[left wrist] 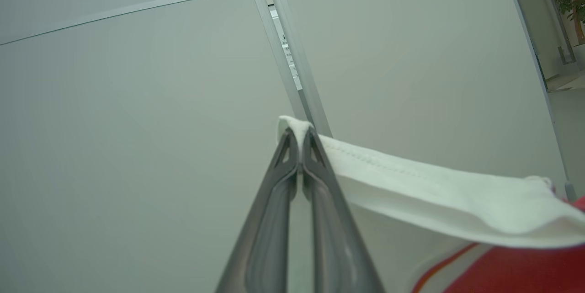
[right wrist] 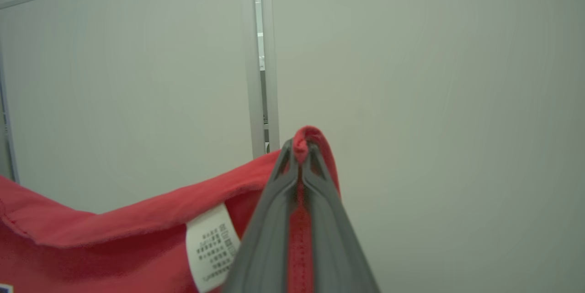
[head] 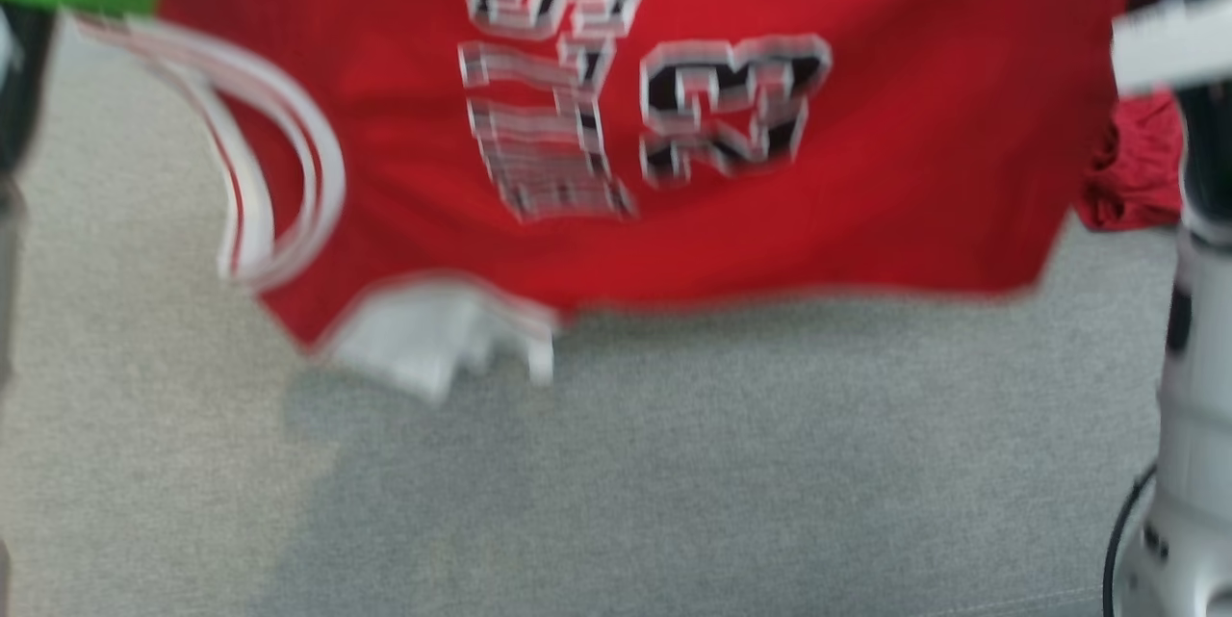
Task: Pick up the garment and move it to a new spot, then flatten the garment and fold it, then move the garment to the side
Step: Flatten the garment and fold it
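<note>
**While both arms pinch its upper edge, the garment hangs spread from left to right**

Because the garment (head: 866, 165) is held at two points, its held edge runs across the scene, left to right, and the red cloth drops from it towards the grey surface (head: 674, 501) below. The left gripper (left wrist: 299, 140) has its jaws pressed together on a fold of the white trim (left wrist: 434, 192). The right gripper (right wrist: 300, 146) has its jaws shut on a bunched bit of red hem, with the care label (right wrist: 212, 247) just beside them. From each pinch the cloth leads off towards the other arm, so the garment lies between the two, neither arm nearer than the other.

In the head view the picture is blurred. The lower edge seems to hang clear of the surface, lowest at the left where a white piece (head: 423, 338) dangles, but I cannot tell this for certain.

By my judgement the carry is in hand. Laying the cloth flat will call for both arms to come down together, keeping the held edge taut across, so that the hanging edge meets the surface first.
</note>
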